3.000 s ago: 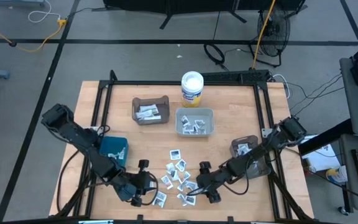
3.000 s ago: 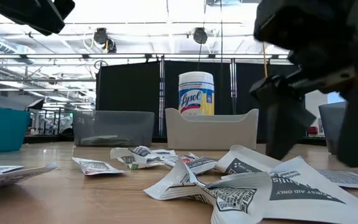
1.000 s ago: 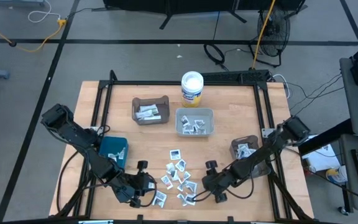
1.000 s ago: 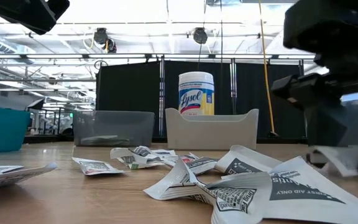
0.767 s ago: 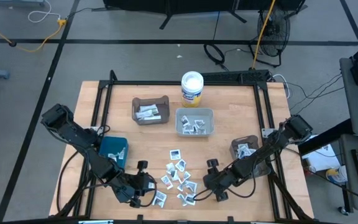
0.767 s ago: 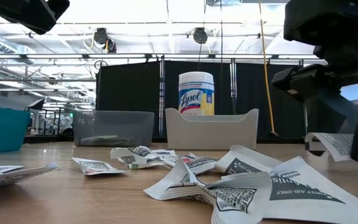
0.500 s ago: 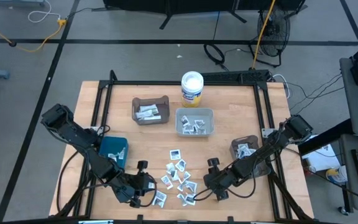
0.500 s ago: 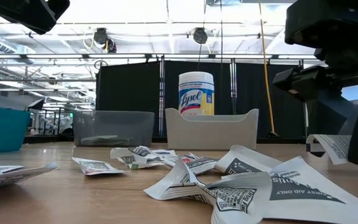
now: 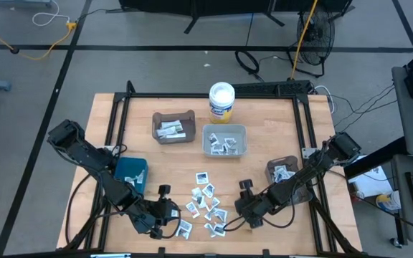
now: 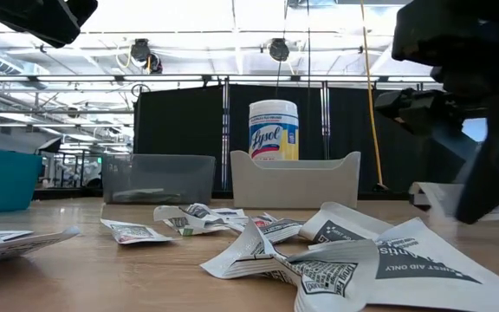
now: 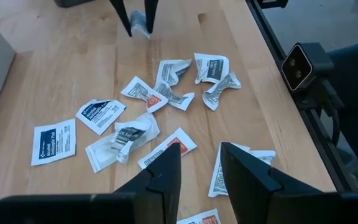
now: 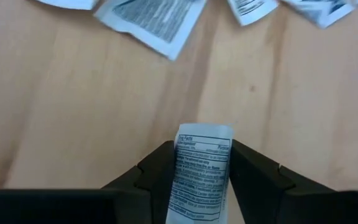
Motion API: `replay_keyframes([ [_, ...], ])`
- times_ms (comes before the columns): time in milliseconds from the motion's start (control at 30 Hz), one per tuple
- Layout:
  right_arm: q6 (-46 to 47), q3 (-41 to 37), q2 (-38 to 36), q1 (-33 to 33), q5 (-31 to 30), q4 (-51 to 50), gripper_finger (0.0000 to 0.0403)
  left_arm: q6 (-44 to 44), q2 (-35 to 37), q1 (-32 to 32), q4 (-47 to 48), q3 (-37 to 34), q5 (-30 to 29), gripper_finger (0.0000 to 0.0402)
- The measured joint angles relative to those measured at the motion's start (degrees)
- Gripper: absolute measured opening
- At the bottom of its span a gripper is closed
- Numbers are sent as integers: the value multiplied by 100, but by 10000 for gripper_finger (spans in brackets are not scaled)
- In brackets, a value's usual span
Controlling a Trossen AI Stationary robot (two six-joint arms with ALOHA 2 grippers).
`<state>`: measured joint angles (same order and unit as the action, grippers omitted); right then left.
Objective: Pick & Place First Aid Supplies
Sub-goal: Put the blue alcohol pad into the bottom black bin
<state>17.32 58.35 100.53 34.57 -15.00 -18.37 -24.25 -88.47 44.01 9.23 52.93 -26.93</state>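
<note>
Right wrist view: your right hand (image 12: 199, 163) has just pinched a packet (image 12: 199, 171) beside the pile (image 9: 206, 204); bin it next.

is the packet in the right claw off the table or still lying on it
Still on the table. The right claw is shut on a white packet standing between its fingers, with bare wood of the table beyond it.
</note>
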Motion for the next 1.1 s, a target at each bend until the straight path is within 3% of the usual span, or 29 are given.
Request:
replay_keyframes([
  [333, -503, 4, -465, -102, -1269, 146, 134, 7, 0, -15, -2, 0, -16, 120],
  [567, -1298, 7, -1014, -101, -2508, 1114, 133, 48, 0, -15, -2, 2, -23, 120],
  [833, -2116, 9, -1379, -121, -2586, 2375, 130, 107, 0, -15, 1, 2, -25, 120],
  [1100, -2297, 9, -1412, -122, -2574, 2690, 130, 107, 0, -11, 2, 2, -23, 120],
])
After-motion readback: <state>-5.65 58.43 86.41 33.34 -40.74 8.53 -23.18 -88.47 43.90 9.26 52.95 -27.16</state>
